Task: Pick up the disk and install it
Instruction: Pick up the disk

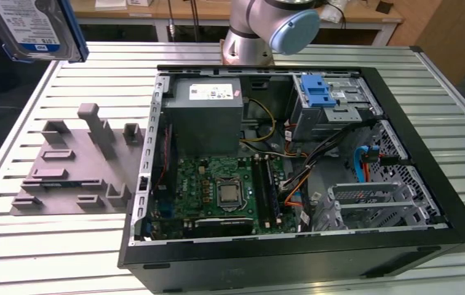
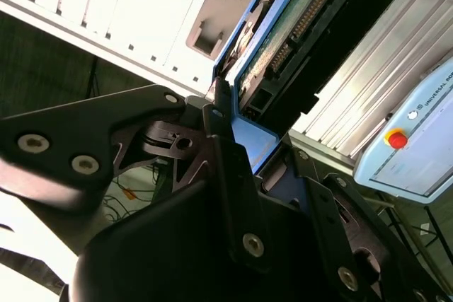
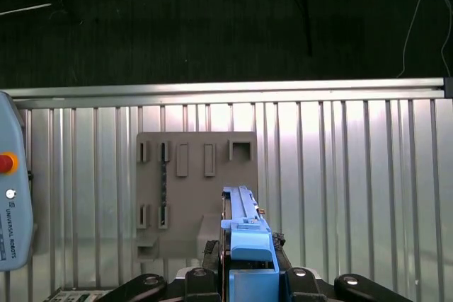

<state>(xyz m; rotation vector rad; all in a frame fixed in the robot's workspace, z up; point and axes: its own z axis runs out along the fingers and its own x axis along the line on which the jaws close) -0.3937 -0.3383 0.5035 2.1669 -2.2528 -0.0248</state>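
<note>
Closest to me, in the upper left of the exterior view, the disk hangs on edge in the air, label facing out and blue carrier framing it, well above the slatted metal table. In the second wrist view the gripper has its black jaws closed on the end of the blue carrier, with the disk's green circuit board running away from them. This looks like the carrying part of the job. To do it well, I judge the squeeze should sit on the plastic frame and not on the board, and the disk should travel square and high enough to clear the wall of the open computer case at lower centre. Inside the case lie the motherboard, then the grey power supply, and at upper right a drive cage with a blue latch. At centre left, on the table just beside the case, sits a grey fixture plate, and the first wrist view looks straight down on it past the disk's edge. Farthest away, at top centre, the arm's base stands at the table's far side. From that I judge the arm reaches up and over toward the exterior view's left, wrist pointing down.
</note>
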